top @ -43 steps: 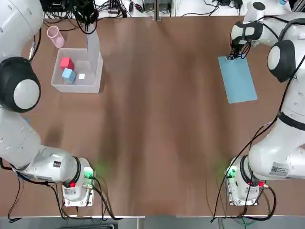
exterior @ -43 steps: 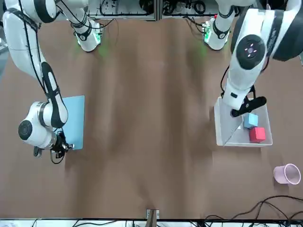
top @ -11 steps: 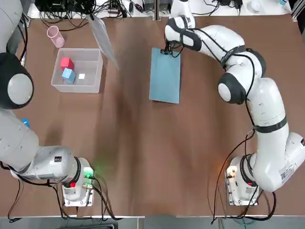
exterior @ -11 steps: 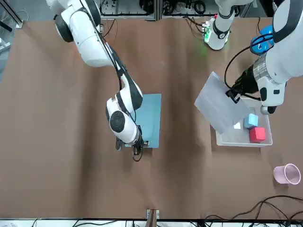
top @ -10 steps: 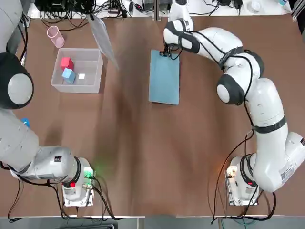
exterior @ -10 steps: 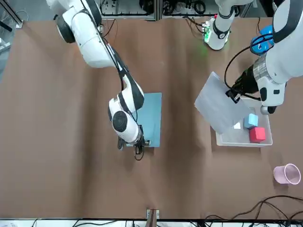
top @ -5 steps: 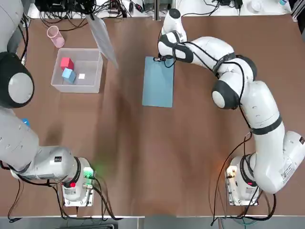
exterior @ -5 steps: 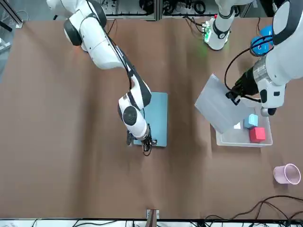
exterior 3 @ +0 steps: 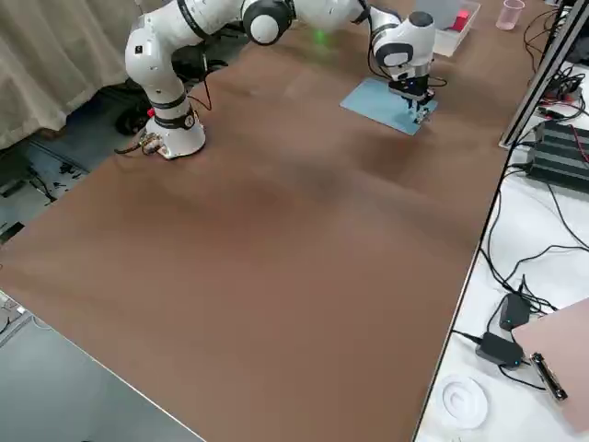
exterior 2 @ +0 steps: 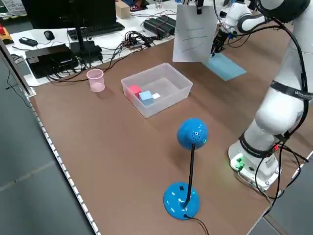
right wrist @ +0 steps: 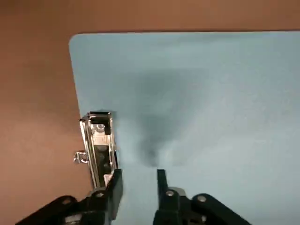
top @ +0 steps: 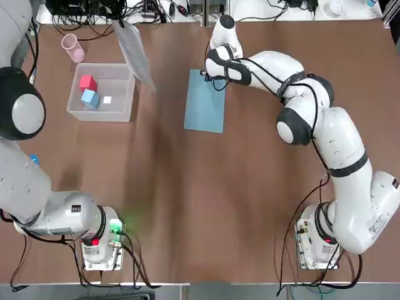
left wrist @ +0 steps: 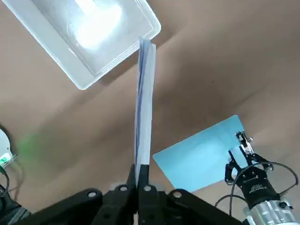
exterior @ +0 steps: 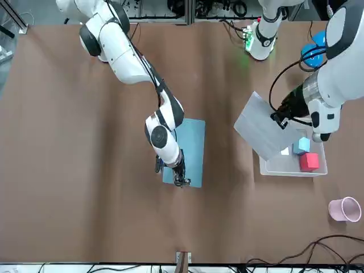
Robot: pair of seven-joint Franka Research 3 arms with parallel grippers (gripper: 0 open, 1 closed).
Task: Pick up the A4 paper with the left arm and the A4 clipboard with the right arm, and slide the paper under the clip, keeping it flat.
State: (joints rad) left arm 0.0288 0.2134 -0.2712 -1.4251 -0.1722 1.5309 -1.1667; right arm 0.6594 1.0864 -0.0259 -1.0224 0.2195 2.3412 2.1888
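**Paper held on edge, board let go at its clip end**

Top view: A4 paper (top: pixel 134 53) in the upper left, slanting across the upper right corner of a clear bin (top: pixel 100 116), pinched at its upper end by the left gripper (top: pixel 119 20). A4 clipboard (top: pixel 205 106) level just above centre, with the right gripper (top: pixel 209 76) at its upper short edge.

Front view: blue board low at centre, right gripper at its lower edge. White sheet at right, hanging aslant over the bin's left wall.

Left wrist view: fingers (left wrist: pixel 146 185) closed tight on the sheet, seen edge-on. Board and the other gripper farther off at lower right.

Right wrist view: fingers (right wrist: pixel 161 180) partly open over the blue surface, one of them against the end of the clip (right wrist: pixel 96 145), near the board's upper left corner.
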